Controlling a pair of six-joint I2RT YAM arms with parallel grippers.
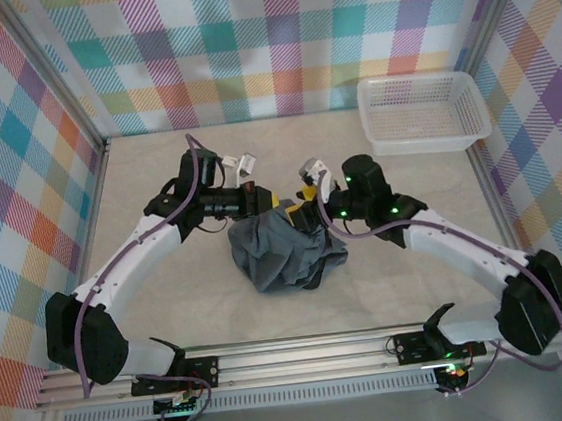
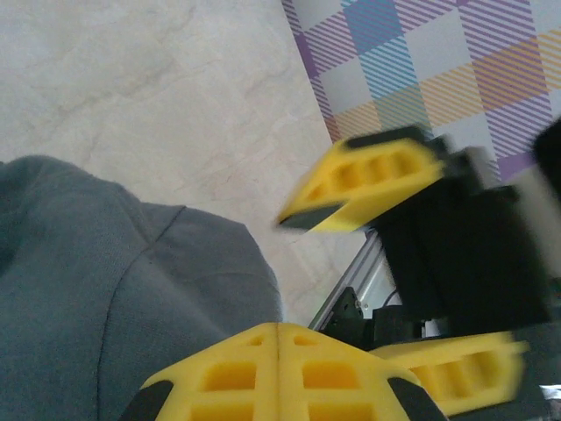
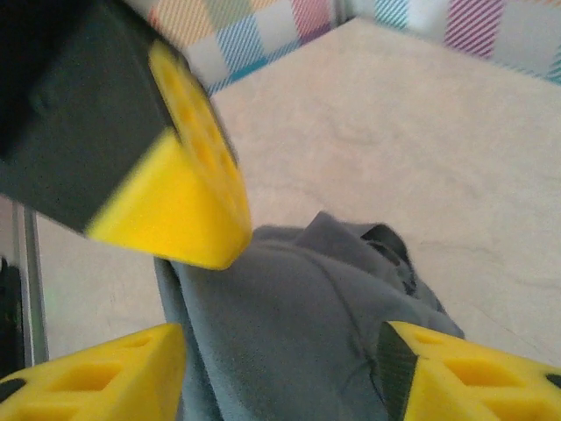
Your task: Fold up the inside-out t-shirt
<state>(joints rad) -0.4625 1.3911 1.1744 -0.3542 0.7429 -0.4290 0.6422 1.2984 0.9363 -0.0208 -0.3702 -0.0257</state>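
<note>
We see the pale counter [image 1: 158, 183] with the inside-out t-shirt [image 1: 284, 255] lying crumpled in a heap at its middle, between the two arms. A white mesh basket [image 1: 423, 143] sits well apart at the far right corner. The right tool [image 1: 306, 211] has its fingers spread apart over the cloth. The left tool [image 1: 270, 202] has its fingers together at the shirt's far edge; we cannot tell whether cloth is pinched.

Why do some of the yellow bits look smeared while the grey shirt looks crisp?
Left wrist view: the right gripper is smeared by motion blur, the t-shirt fairly sharp. Right wrist view: the left gripper is smeared likewise. Top external view: sharp, evenly lit.
</note>
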